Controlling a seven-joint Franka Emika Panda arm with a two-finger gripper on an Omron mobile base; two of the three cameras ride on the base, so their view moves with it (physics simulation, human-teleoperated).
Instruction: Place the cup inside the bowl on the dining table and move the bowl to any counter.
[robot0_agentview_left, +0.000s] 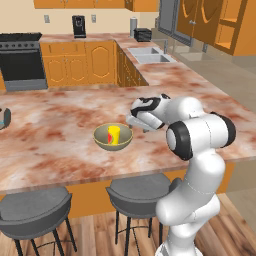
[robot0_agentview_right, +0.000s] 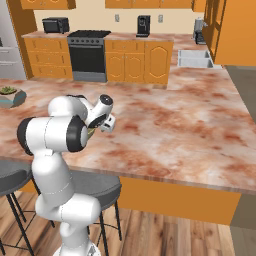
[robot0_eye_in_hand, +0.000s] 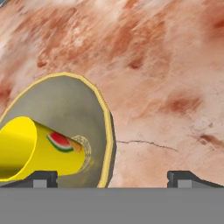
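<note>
On the marble table (robot0_agentview_left: 60, 140), the cup (robot0_agentview_left: 114, 135) stands in the bowl (robot0_agentview_left: 113, 137); the claw (robot0_eye_in_hand: 112, 177), tips apart at the bowl's 3 o'clock, should straddle the rim squarely before clamping.

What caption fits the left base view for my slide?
Yellow cup standing in the bowl on the dining table, open gripper beside it.

My arm (robot0_agentview_left: 200, 150) is glossy white, built of rounded, bulbous segments with dark grey-black rings at the joints. The wrist carries a black band and a pale boxy hand (robot0_agentview_left: 142, 121). In the hand view its two fingertips (robot0_eye_in_hand: 43, 178) look small, dark and blocky.
</note>
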